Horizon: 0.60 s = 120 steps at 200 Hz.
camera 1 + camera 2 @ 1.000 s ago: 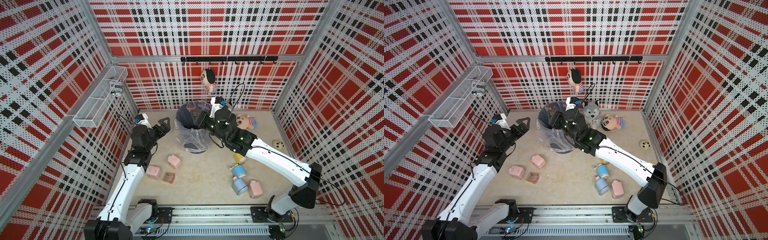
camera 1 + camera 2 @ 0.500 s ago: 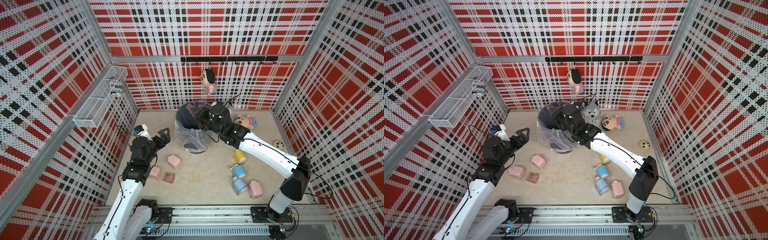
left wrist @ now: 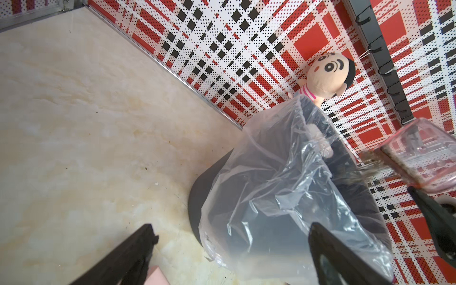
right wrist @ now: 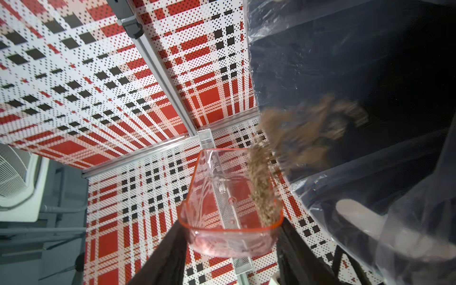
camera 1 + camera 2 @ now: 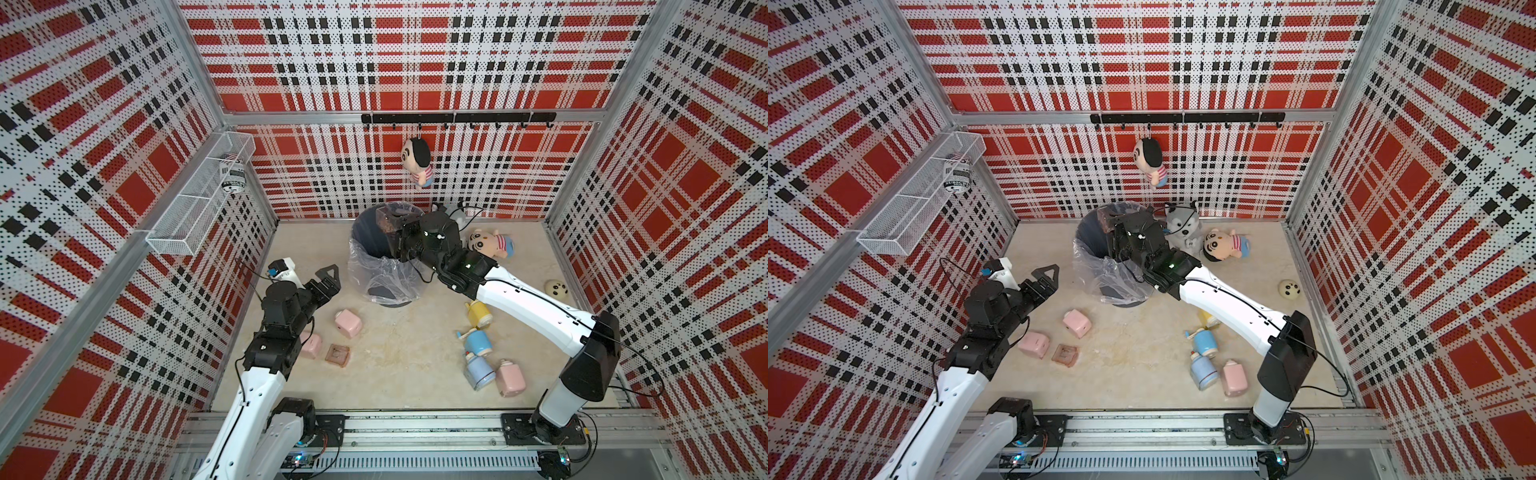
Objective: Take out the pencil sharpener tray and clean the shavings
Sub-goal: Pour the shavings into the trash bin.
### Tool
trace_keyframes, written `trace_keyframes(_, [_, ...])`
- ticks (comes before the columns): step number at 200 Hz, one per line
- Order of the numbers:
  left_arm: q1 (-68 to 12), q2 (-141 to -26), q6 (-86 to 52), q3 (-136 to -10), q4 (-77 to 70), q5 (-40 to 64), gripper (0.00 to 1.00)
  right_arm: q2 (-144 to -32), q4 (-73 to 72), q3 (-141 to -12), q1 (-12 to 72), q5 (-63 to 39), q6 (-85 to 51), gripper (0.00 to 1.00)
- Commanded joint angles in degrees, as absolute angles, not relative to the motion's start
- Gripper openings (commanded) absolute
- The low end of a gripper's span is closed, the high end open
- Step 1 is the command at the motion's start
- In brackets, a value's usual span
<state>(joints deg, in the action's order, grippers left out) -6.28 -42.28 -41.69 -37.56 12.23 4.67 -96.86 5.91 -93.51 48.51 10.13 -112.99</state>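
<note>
My right gripper is shut on a clear pinkish tray, tipped over the mouth of a dark bin lined with a clear plastic bag. Brown shavings are spilling from the tray into the bin. In both top views the tray hangs above the bin's far rim. My left gripper is open with nothing in it, just left of the bin. Two pink pencil sharpeners lie on the floor below it.
Another brownish tray lies beside the pink sharpeners. Yellow, blue, light blue and pink sharpeners lie under my right arm. Plush toys sit to the right of the bin, and a doll hangs on the back wall. A wire basket hangs on the left wall.
My right arm has stretched out lower while keeping the tray over the bin. My left arm has drawn back a little toward the front, still open.
</note>
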Motion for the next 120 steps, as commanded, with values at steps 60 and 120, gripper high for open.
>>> trace_keyframes(60, [-7.8, -39.8, -42.1, -36.0, 15.4, 2.2, 0.98, -97.5, -0.1, -92.9, 48.9, 10.5, -120.9, 0.38])
trace_keyframes(120, [-9.6, -40.1, -42.4, -35.7, 15.6, 0.7, 0.98, -96.3, -1.2, -89.3, 49.1, 10.4, -121.0, 0.38])
